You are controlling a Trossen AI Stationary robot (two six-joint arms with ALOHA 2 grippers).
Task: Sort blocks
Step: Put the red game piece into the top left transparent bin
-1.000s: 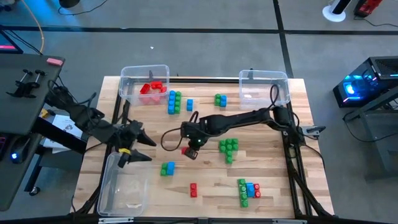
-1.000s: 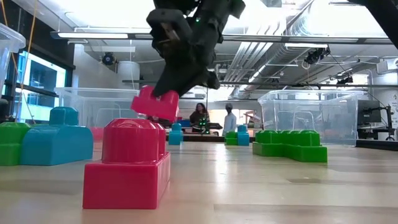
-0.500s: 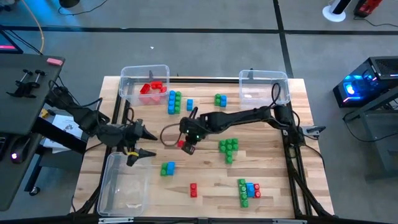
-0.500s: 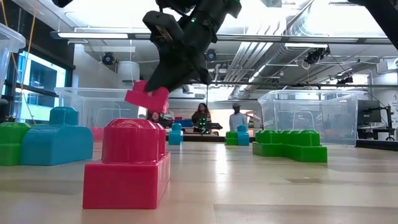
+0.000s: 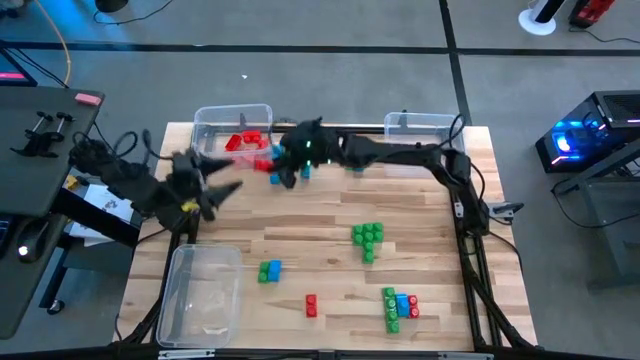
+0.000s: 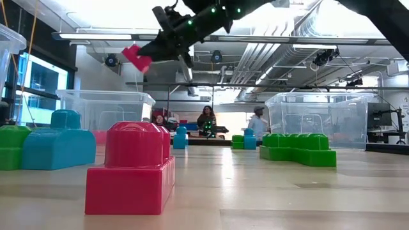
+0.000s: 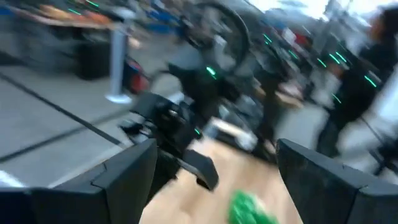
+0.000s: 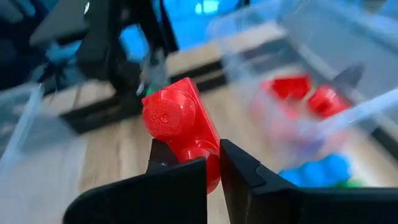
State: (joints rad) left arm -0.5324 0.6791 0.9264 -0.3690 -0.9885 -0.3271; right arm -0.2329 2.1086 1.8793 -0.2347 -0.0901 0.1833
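Above the bench's far left: right hand point(image 5: 277, 176) raised in the air just beside the far-left bin, its arm stretched across from the right side.
Right hand state: fingers point(image 8: 180, 186) clamped together on a red block point(image 8: 182, 130), which sticks up from between them.
Held block, low view: red block point(image 6: 136, 57) high over the bench, tilted, well above everything standing on the wood.
Held block, high view: a small red patch point(image 5: 274, 179) at the hand's tip, near the blue and green blocks by the bin.
Left hand: left hand point(image 5: 222, 190) at the bench's left side, near the far-left bin, fingers point(image 7: 124, 171) spread apart and holding nothing.
Far-left bin: clear plastic bin point(image 5: 207, 120) at the far left corner with several red blocks point(image 5: 243, 141) inside.
Far-right bin: clear plastic bin point(image 5: 452, 135) at the far right corner; I cannot tell what is in it.
Near-left bin: clear plastic bin point(image 5: 181, 318) at the near left corner of the bench.
Bench: light wooden bench point(image 5: 300, 220) carrying all the loose blocks.
Middle of bench: green cluster point(image 5: 367, 238) right of centre.
Nearer edge, left of centre: green and blue pair point(image 5: 269, 270) joined side by side.
Nearer edge, centre: single red block point(image 5: 311, 305), standing apart; it fills the foreground of the low view point(image 6: 133, 167).
Near right: mixed cluster point(image 5: 400, 306) of green, blue and red blocks.
Room beyond: people point(image 6: 206, 119) stand far behind the bench in the low view.
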